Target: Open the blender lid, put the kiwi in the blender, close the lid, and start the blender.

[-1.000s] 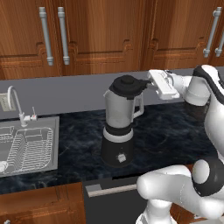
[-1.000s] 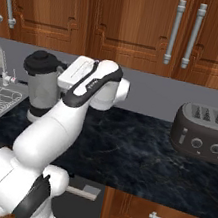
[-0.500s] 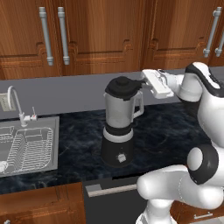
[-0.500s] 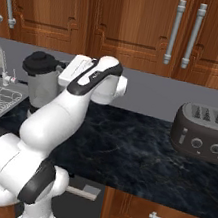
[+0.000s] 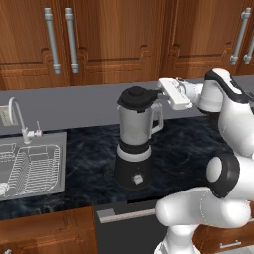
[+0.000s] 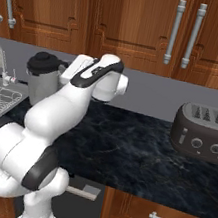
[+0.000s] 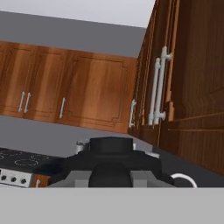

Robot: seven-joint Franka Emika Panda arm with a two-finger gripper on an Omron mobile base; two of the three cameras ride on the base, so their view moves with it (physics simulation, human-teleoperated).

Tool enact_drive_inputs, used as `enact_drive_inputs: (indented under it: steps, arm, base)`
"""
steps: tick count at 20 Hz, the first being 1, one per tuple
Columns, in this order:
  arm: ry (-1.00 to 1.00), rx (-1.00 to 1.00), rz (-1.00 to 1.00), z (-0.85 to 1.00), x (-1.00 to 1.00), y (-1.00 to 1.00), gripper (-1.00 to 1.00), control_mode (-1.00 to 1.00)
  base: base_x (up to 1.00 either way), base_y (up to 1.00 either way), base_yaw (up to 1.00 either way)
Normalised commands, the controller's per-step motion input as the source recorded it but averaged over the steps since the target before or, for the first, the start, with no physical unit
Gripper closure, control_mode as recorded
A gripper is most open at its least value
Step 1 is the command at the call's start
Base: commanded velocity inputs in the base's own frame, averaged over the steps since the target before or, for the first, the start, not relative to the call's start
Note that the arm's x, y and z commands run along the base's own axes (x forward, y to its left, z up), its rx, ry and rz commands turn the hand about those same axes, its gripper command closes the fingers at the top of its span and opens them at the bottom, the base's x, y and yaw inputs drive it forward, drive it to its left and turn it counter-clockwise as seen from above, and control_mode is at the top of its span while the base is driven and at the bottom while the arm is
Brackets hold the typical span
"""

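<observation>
step: lid closing | claw closed on the blender lid's handle tab, lid held just above blender standing on surface | next, likely: lower lid onto jar.

The blender had a black base, a silver band, a small white knob and a clear grey jar, under a black lid. The counter was black with pale marbling. The cupboards were reddish-brown wood with silver handles. The toaster was dark grey. The sink was silver.
</observation>
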Motion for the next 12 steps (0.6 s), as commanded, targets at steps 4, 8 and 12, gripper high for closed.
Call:
enact_drive_inputs:
  steps: [4, 8, 12]
  arm:
    - [0.00, 0.00, 0.00, -0.02, 0.20, 0.00, 1.00, -1.00]
    - [0.00, 0.00, 0.01, -0.13, 0.12, 0.00, 1.00, -1.00]
    - [0.00, 0.00, 0.03, -0.15, 0.18, 0.06, 1.00, -1.00]
  base:
    - [0.00, 0.00, 0.00]
    - [0.00, 0.00, 0.00]
    - [0.00, 0.00, 0.00]
